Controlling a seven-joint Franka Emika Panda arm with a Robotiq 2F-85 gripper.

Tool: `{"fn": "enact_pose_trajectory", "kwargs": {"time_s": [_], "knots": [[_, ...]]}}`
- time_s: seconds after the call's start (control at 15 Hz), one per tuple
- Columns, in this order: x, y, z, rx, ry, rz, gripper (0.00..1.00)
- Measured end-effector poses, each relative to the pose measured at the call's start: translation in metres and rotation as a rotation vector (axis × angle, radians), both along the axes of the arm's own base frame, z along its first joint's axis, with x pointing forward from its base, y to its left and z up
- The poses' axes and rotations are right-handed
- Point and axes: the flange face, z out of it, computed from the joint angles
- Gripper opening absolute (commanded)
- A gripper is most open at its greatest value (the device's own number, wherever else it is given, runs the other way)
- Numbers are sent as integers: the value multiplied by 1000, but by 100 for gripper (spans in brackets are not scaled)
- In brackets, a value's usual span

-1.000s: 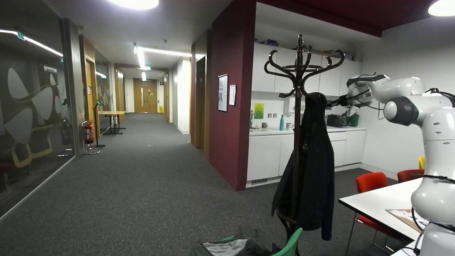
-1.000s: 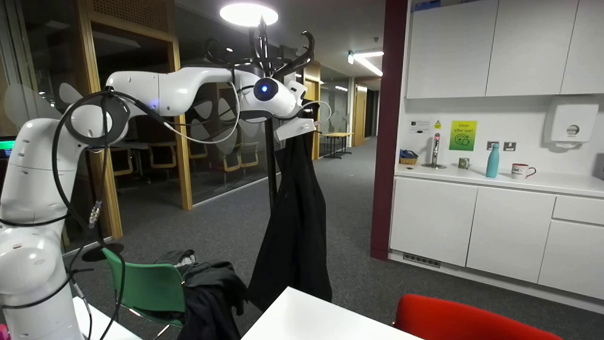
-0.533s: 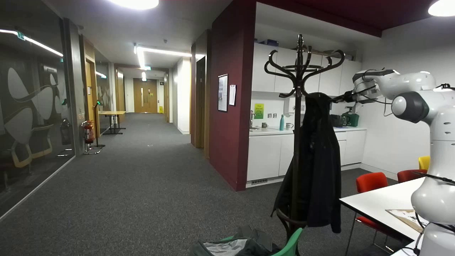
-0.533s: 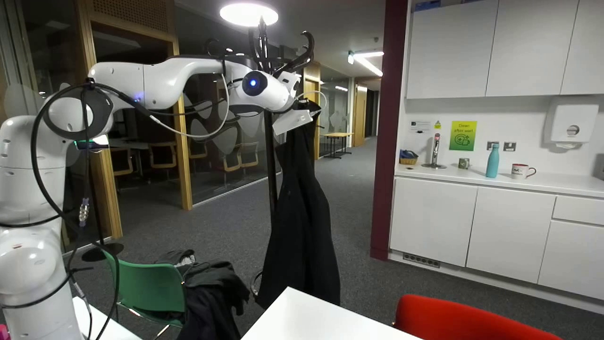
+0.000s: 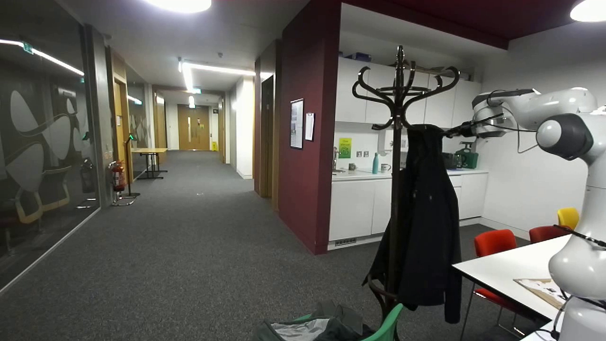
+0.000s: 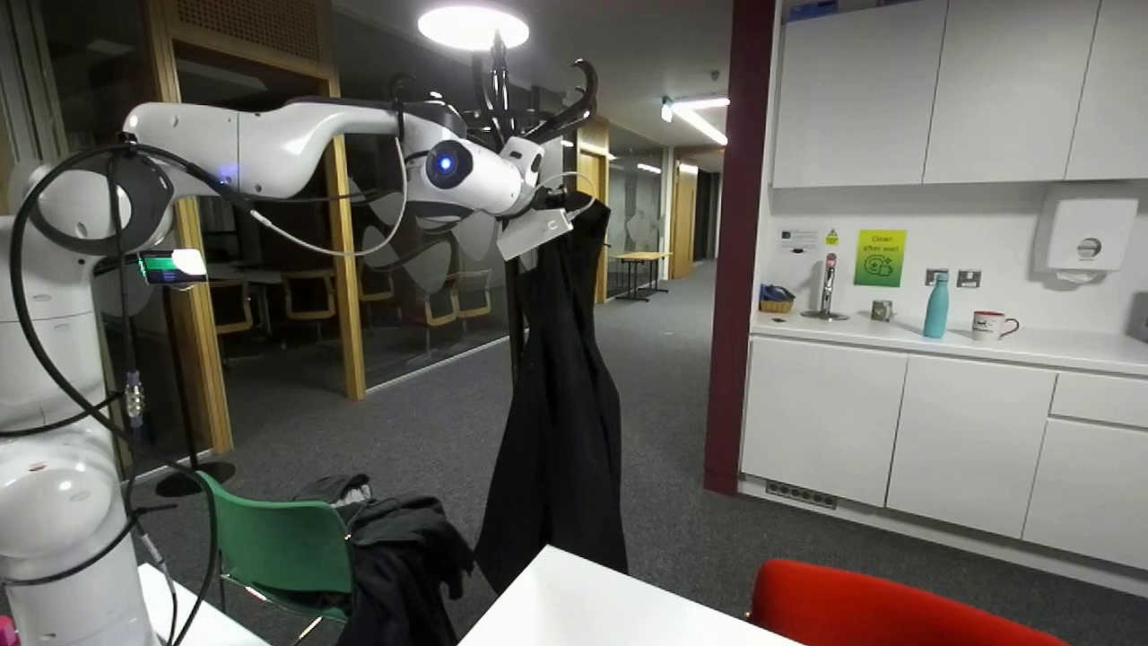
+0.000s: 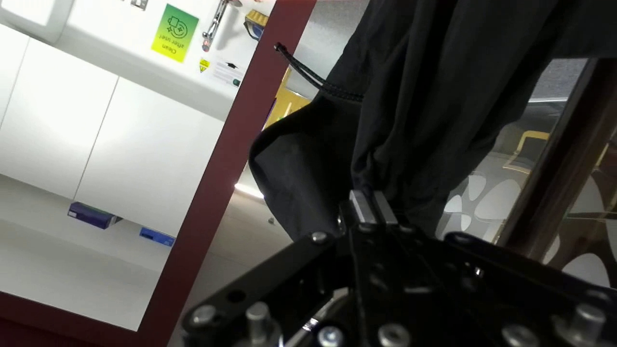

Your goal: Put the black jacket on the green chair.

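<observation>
Nearest, in an exterior view, the back of a red chair curves up from the lower edge. Deeper in stands the green chair, with dark clothing at its side. The black jacket hangs just beside the coat stand; whether the two touch cannot be told. In the wrist view the end effector is clenched on the jacket's gathered cloth. Farther back, the counter bears a turquoise bottle and a mug.
</observation>
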Motion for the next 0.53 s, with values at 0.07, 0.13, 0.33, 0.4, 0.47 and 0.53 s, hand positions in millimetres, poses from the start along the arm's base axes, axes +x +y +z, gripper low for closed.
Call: {"fn": "enact_pose_trajectory", "kwargs": {"time_s": [0.07, 0.13, 0.33, 0.4, 0.47, 0.53], "knots": [[-2, 6, -1, -8, 0, 2, 1], [-5, 12, -2, -17, -2, 6, 1], [-10, 31, -6, -45, -6, 16, 1], [-12, 37, -6, -53, -10, 21, 1], [-14, 44, -6, -59, -17, 25, 1], [-16, 50, -6, -65, -23, 29, 1]]}}
